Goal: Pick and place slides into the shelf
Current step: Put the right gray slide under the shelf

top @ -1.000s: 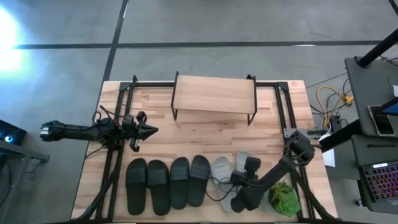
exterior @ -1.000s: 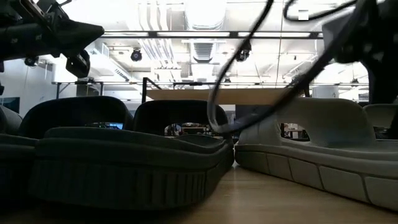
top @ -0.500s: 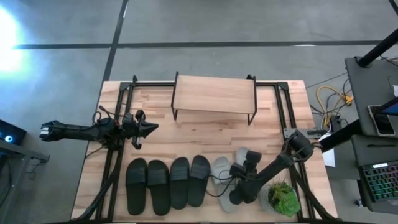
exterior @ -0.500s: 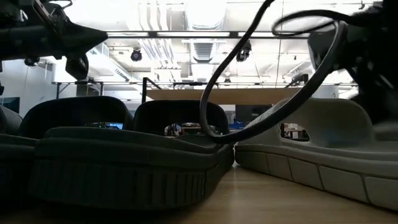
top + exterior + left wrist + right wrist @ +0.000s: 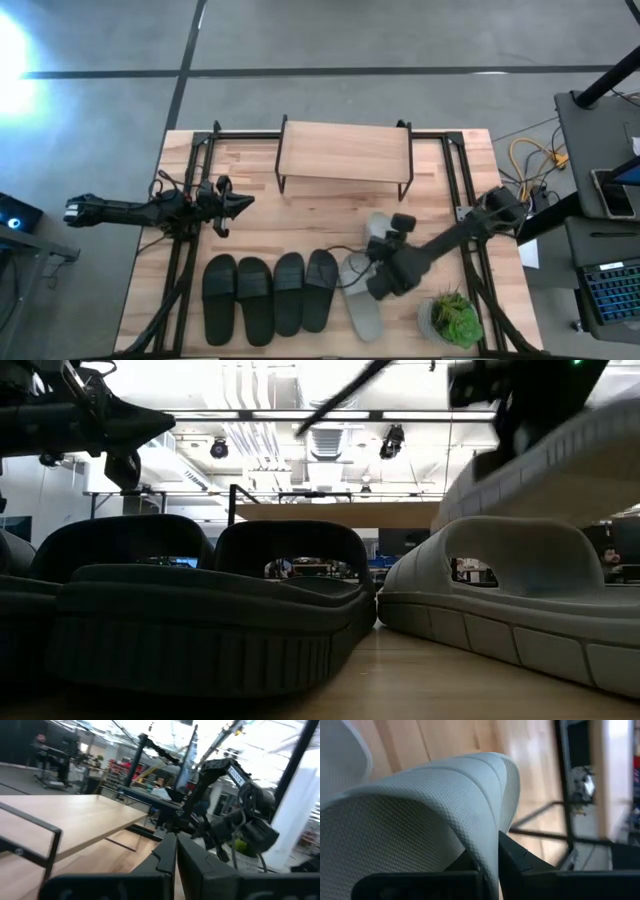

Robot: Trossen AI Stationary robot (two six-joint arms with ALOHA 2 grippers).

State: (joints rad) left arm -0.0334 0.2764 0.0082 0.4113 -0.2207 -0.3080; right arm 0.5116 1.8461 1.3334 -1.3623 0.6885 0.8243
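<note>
Grey slide (image 5: 380, 232) gripped and lifted by right pincer (image 5: 385, 272) right of tabletop's (image 5: 330, 215) middle, left pincer (image 5: 240, 205) held closed at left edge, shelf (image 5: 345, 152) at far edge.

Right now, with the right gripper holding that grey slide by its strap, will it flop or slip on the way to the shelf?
The grey slide likely stays stiff: in the low view its thick sole hangs lifted without sagging. Slipping seems unlikely, since the right gripper pinches the pebbled strap. It may swing, being gripped at one edge only.

Grey slide (image 5: 420, 820) looks matt, pebbled, perhaps rubber.
</note>
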